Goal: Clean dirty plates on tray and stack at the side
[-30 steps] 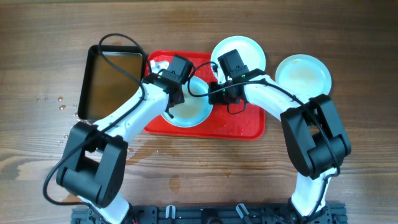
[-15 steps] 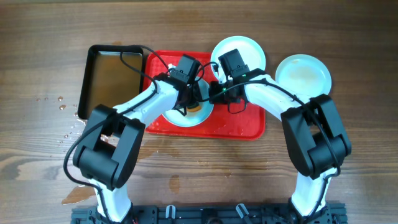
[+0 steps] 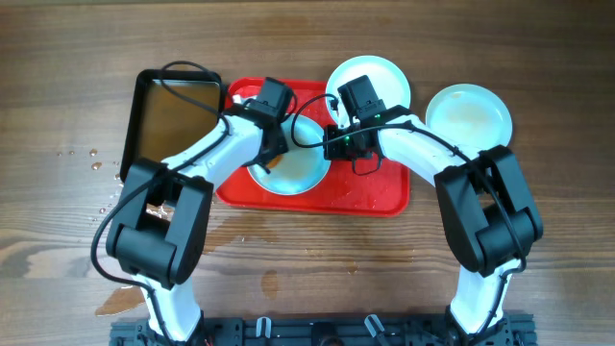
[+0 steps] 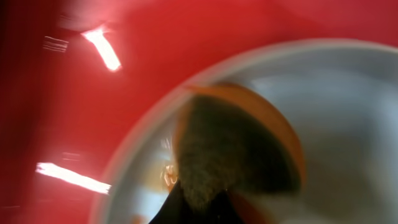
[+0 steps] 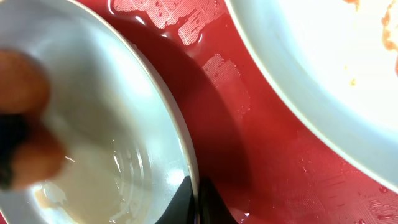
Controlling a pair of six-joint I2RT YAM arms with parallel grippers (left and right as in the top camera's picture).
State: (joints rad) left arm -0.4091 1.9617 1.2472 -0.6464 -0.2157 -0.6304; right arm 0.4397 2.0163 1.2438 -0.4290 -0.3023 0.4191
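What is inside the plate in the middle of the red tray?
An orange sponge with a dark scrub face, held by the left fingers, and a watery film with brownish traces. The left arm hides the plate's upper-left part from overhead.

Black pan (image 3: 135, 125), sponge (image 4: 236, 149), wooden table (image 3: 288, 29)

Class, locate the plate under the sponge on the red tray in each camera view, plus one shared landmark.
Overhead: plate in the middle of the red tray.
Left wrist: plate fills the right side, under the sponge.
Right wrist: plate on the left, rim at the right gripper.
Shared landmark: red tray.
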